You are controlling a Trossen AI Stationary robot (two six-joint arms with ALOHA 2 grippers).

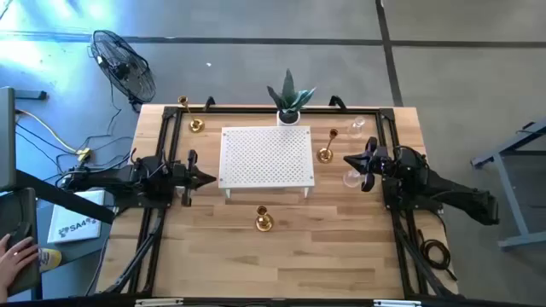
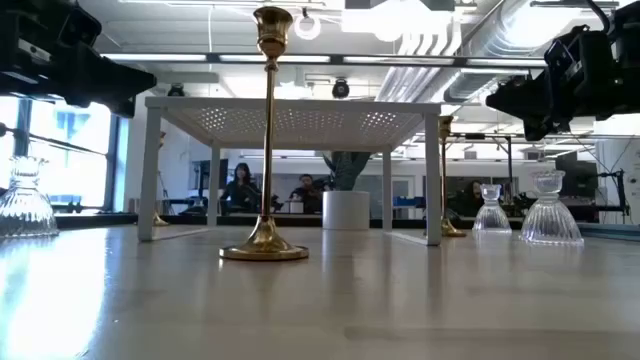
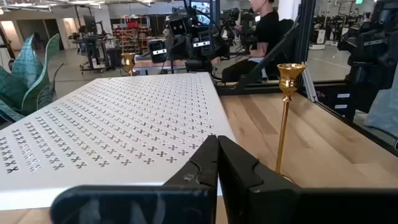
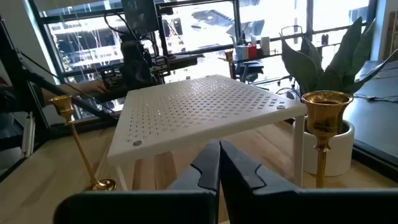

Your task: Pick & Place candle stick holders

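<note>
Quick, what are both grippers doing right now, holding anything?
Left gripper: jaws closed, empty, at the white perforated stand's left side.
Right gripper: jaws closed, empty, at the stand's right side.

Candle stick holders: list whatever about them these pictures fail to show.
- High view: clear glass holders near the right gripper are faint, the lower one partly hidden by it.
- Low view: glass holder cut by the picture's edge.
- Right wrist view: base of the nearest gold holder hidden behind that gripper.
- Left wrist view: gold holder's base partly hidden by the left gripper.
</note>
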